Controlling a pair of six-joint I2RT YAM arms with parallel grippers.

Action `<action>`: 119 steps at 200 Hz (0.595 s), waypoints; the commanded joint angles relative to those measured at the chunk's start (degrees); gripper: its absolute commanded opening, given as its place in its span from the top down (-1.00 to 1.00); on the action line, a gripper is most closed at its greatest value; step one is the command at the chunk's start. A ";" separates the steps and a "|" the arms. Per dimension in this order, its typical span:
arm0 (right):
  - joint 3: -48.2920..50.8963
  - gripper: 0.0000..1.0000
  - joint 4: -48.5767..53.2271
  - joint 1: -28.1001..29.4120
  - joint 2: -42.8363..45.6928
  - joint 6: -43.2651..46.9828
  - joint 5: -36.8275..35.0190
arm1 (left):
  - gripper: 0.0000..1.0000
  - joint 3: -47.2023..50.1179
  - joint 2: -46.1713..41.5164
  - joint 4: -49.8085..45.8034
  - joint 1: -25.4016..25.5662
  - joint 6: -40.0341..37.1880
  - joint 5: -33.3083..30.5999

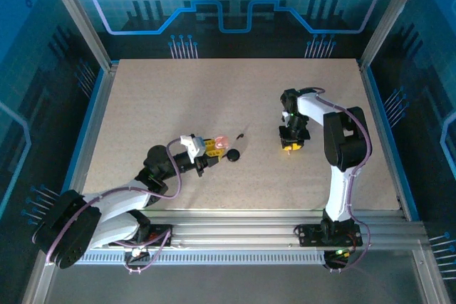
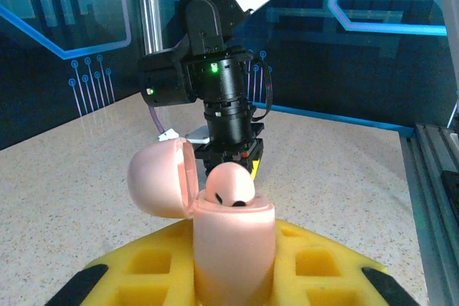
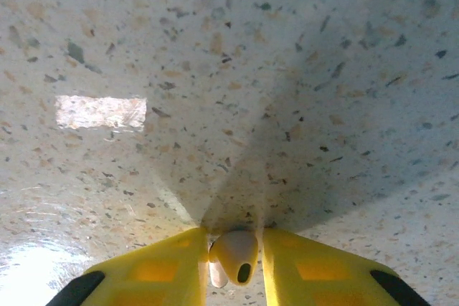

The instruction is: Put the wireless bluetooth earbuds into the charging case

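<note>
While over the table (image 1: 178, 97) our left gripper (image 1: 211, 149) clamps the open case (image 2: 233, 238), mouth up with one earbud (image 2: 231, 188) seated, our right gripper (image 1: 290, 144), well apart to its right, pinches the second earbud (image 3: 233, 251).

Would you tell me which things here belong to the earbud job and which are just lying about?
Job: charging case, open, in left gripper; earbud seated in it; second earbud in right gripper.
Lying about: dark round blob on the table, possibly only shadow.
</note>
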State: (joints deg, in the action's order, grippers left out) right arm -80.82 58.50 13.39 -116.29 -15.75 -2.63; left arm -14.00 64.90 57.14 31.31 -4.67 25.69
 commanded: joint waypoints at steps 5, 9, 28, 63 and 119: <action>-0.57 0.51 -0.53 -0.91 -1.90 0.89 -0.79 | 0.66 -1.01 0.40 0.18 0.31 -1.13 -0.42; -0.57 0.52 -0.58 -0.94 -1.92 0.97 -0.82 | 0.66 -0.95 0.41 0.20 0.32 -1.05 -0.41; -0.26 0.56 -0.89 -0.97 -1.88 0.90 -0.77 | 0.66 -0.96 0.24 -0.09 0.28 -1.02 -0.36; 2.67 0.59 -3.26 -0.99 1.66 -0.67 1.34 | 0.66 -1.36 0.62 -0.83 0.31 -1.10 -0.38; 11.08 0.62 -10.42 -0.22 15.40 -6.46 6.40 | 0.67 -2.62 3.76 0.26 0.41 0.14 -0.71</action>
State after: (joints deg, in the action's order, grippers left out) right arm -72.25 51.99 13.26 -107.79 -18.63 -0.01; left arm -14.50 67.26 55.94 31.31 -4.62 25.69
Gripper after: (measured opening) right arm 0.190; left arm 0.208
